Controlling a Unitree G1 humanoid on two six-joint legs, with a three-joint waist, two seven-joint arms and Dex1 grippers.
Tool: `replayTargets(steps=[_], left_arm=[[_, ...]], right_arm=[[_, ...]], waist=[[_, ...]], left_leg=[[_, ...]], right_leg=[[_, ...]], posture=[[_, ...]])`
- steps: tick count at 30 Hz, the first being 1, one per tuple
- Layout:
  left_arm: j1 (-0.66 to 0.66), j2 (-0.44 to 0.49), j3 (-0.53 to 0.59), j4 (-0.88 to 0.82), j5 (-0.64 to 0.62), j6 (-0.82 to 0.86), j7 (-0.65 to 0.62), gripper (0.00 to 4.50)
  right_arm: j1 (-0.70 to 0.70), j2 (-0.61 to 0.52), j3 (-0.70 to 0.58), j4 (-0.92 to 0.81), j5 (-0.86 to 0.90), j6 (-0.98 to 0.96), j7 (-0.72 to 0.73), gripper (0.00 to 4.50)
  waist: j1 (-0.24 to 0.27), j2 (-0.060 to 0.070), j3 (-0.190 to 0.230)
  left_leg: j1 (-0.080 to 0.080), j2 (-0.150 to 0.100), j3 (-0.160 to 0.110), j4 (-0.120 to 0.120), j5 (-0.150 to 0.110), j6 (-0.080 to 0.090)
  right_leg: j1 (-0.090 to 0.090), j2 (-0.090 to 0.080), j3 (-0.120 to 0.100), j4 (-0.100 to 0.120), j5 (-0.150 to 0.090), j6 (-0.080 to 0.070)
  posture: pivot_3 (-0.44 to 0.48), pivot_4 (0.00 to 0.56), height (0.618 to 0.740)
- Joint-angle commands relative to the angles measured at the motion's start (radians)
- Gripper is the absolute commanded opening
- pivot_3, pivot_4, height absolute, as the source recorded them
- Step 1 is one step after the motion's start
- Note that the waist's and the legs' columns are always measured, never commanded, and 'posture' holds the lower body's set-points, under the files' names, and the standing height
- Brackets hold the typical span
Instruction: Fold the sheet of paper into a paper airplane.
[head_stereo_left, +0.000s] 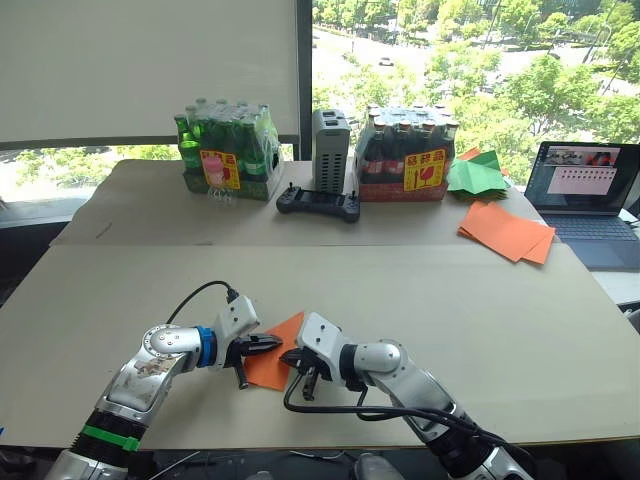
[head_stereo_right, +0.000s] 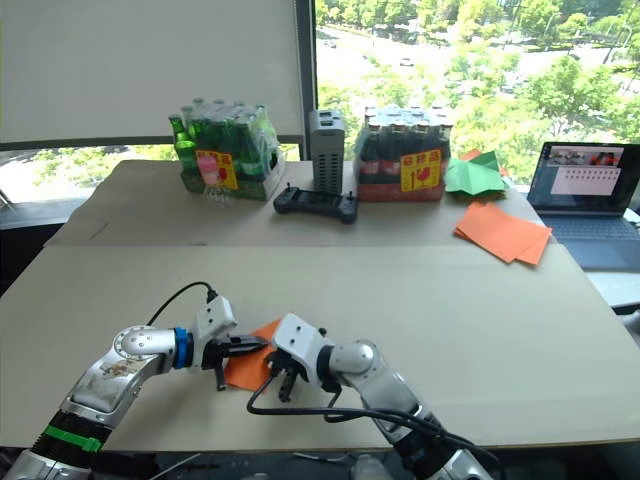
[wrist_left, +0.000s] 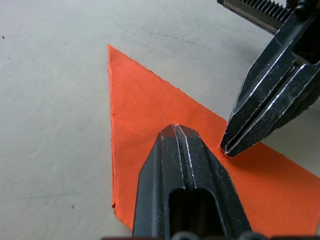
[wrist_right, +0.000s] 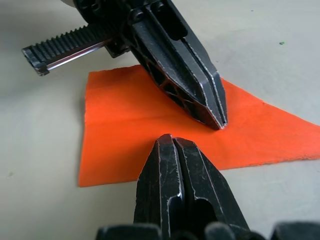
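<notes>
Orange paper airplane (wrist_left: 150, 120) lies flat, pointed; both closed end effectors press it.

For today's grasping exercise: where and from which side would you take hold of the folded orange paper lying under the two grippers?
Probably at the folded orange paper's free pointed corner, coming in low from the far side of the beige table. It lies flat, so only an edge can be pinched, and the shut left gripper and shut right gripper press on its middle, leaving that tip clear.
</notes>
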Motion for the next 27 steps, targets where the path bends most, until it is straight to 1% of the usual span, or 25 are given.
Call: replayTargets(steps=[1,8,14,22,27], left_arm=[[0.015,0.010,-0.026,0.020,0.029,0.032,0.003,0.02],[0.022,0.016,-0.027,0.012,0.029,0.037,0.000,0.02],[0.029,0.023,-0.029,0.011,0.031,0.034,-0.007,0.02],[0.021,0.023,-0.038,0.020,0.037,0.024,-0.011,0.02],[0.017,0.018,-0.042,0.022,0.038,0.020,-0.009,0.02]], right_arm=[[0.043,-0.020,0.073,0.003,-0.002,0.063,0.036,0.00],[0.062,-0.032,0.113,-0.030,-0.005,0.083,0.050,0.00],[0.070,-0.043,0.115,-0.043,-0.012,0.095,0.045,0.00],[0.036,-0.084,0.102,-0.011,-0.044,0.107,0.028,0.00],[0.019,-0.083,0.089,0.024,-0.041,0.108,0.011,0.00]], waist=[[0.000,0.000,0.000],[0.000,0.000,0.000],[0.000,0.000,0.000],[0.002,0.001,-0.001],[0.003,0.001,-0.001]], left_leg=[[0.000,0.000,0.000,0.000,0.000,0.000],[0.000,0.000,0.000,0.000,0.000,0.000],[0.000,0.000,0.000,0.000,0.000,0.000],[0.000,0.000,0.000,0.000,0.000,0.000],[0.000,0.000,0.000,0.000,0.000,0.000]], right_leg=[[0.000,0.000,0.000,0.000,0.000,0.001],[0.000,0.000,0.000,0.000,-0.001,0.002],[0.000,0.000,0.000,0.000,-0.001,0.002],[0.000,0.000,0.000,0.000,-0.001,0.002],[0.000,0.000,0.000,0.000,-0.001,0.002]], posture=[[0.000,0.150,0.733],[0.000,0.150,0.733],[0.000,0.150,0.733],[0.000,0.150,0.733],[0.000,0.150,0.733]])
